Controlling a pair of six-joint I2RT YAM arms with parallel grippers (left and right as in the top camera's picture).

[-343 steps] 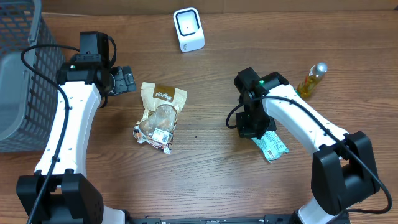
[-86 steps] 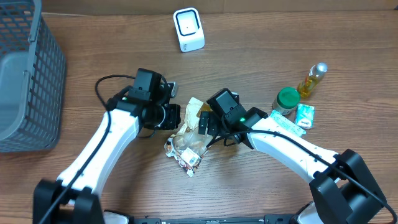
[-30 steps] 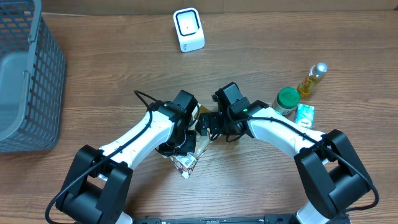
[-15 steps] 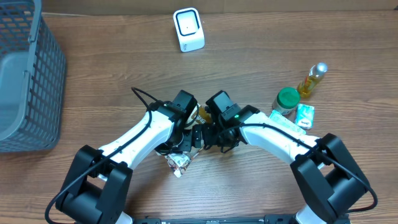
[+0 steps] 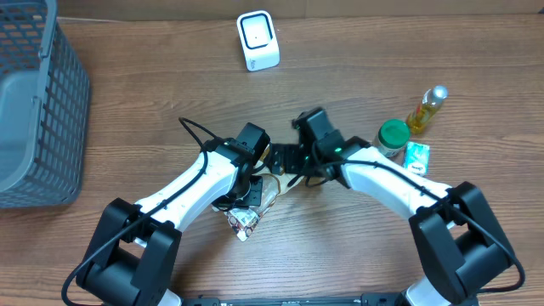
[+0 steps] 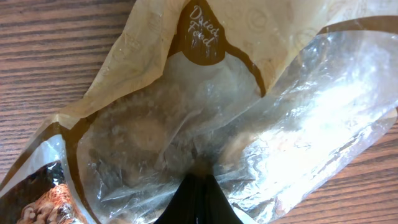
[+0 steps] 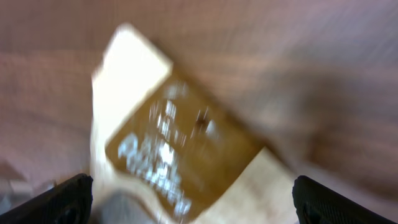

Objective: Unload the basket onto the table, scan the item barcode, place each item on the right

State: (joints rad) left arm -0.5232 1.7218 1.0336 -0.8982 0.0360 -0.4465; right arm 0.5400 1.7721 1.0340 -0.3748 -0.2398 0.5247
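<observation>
The item is a tan and brown food bag [image 6: 205, 93] with a clear window, printed "Dried Food". It fills the left wrist view over the wood table. My left gripper [image 6: 199, 198] is shut, pinching the clear plastic at the bag's middle. From overhead the bag [image 5: 246, 223] sticks out below my left gripper [image 5: 255, 192]. My right gripper [image 5: 281, 160] hovers just beyond the bag's top end. In the blurred right wrist view that gripper [image 7: 193, 208] is open, fingers [image 7: 62, 199] wide apart, with the bag's brown label [image 7: 168, 149] between and ahead of them. No barcode shows.
A white barcode scanner [image 5: 257, 40] stands at the far edge. A grey mesh basket [image 5: 38, 110] fills the left side. On the right stand a green-lidded jar [image 5: 393, 136], a yellow oil bottle [image 5: 427, 108] and a small green packet [image 5: 416, 158].
My right gripper has moved in toward the bag and opened. My left gripper has shut and come down to the bag, and the bag has shifted toward me.
</observation>
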